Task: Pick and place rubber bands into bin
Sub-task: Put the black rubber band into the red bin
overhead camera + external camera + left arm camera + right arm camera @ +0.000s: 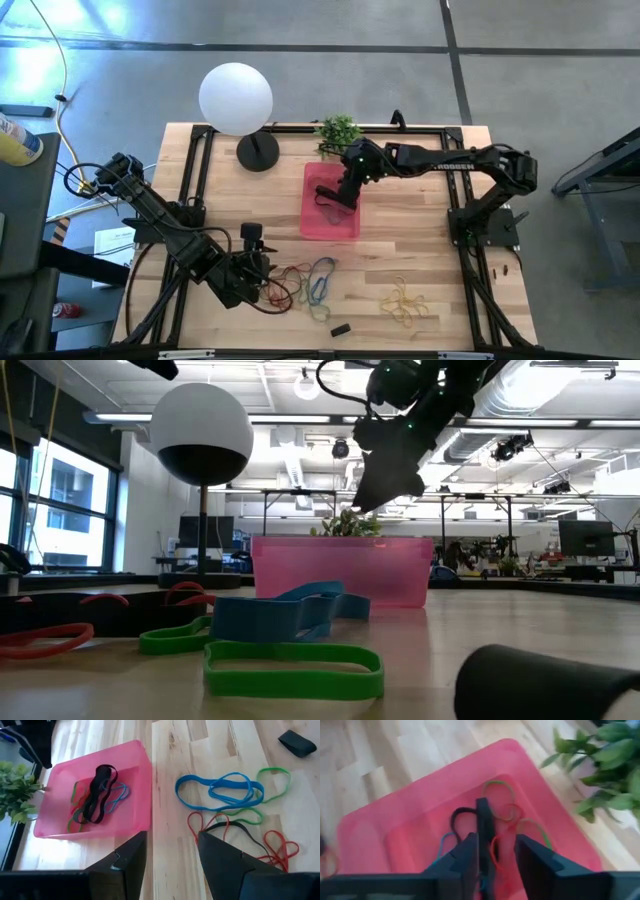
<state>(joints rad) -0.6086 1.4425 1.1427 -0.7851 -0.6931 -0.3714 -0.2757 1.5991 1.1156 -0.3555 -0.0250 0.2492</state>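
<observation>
Green, blue, red and black rubber bands (305,282) lie in a tangle near the front edge of the bench (420,255), a bit left of the middle. A second little heap of yellow bands (405,305) lies near the front right corner, with a small black block (341,329) close to the front edge between the two heaps. The left hand (262,268) waits just beside the tangle with its fingers spread and nothing in them.

Farther back, in the middle of the bench, sits the pink bin (351,228). It has some bands inside. The right hand (340,195) hangs over the bin's back part. Its fingers are a little apart, and a black band (482,822) lies below them, among the bands in the bin. The fingers are not touching it.

I think this is the letting-go step. To do it well, the hand should spread wide over the bin, then lift straight up so nothing snags.

A green plant (338,130) and a round white lamp (236,98) stand by the back edge.
</observation>
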